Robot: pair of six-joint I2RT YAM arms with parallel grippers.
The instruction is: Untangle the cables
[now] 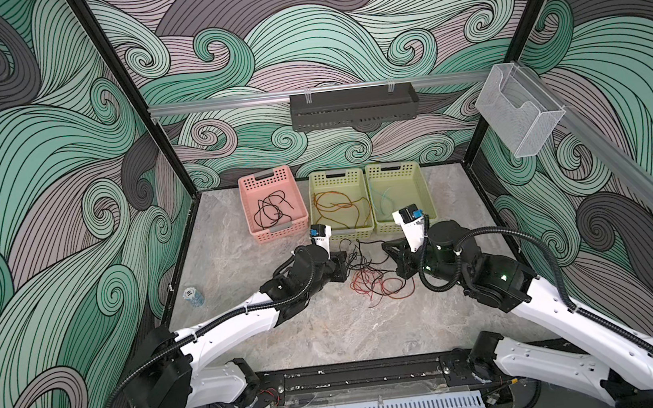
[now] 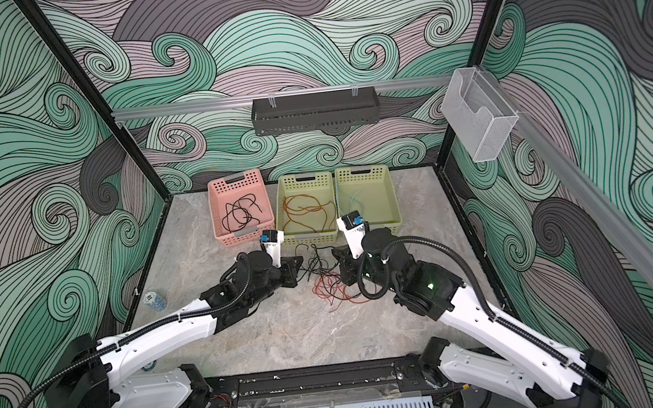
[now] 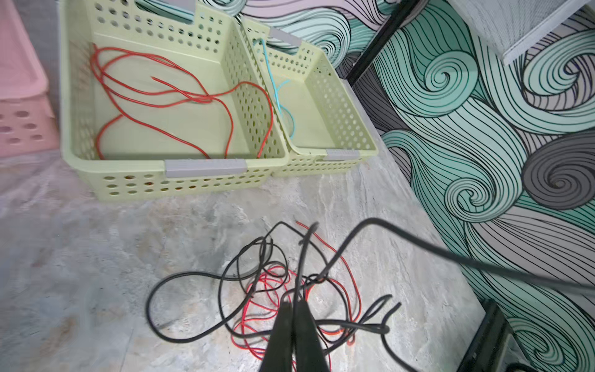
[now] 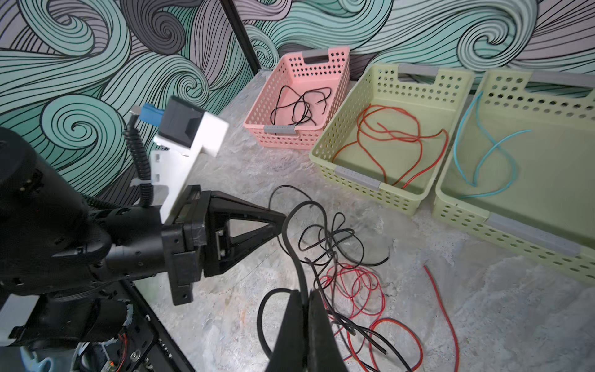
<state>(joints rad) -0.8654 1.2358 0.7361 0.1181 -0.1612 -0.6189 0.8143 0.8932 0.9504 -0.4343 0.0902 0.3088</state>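
The left gripper (image 4: 283, 219) has its jaws pressed together on a black cable (image 4: 291, 254), and the right gripper (image 4: 304, 301) is likewise clamped tight on what appears to be the same strand, so a short run of it arcs between the two tips. Just below and between them, the remaining tangle (image 1: 371, 281) of black loops and red cables (image 4: 354, 283) lies on the marble tabletop (image 1: 331, 330), in front of the baskets. Further back, the pink basket (image 1: 247, 205) holds sorted black cables (image 4: 301, 109), the middle green basket (image 1: 338, 176) holds orange-red cables (image 4: 389, 135), and the right green basket (image 1: 394, 168) holds a teal cable (image 4: 492, 146). The wires look light, limp and smooth-jacketed, likely to slide through a loose pinch and to drag neighbouring loops along. A hold near a free end, well clear of the crossings, seems the best way to draw one strand out.
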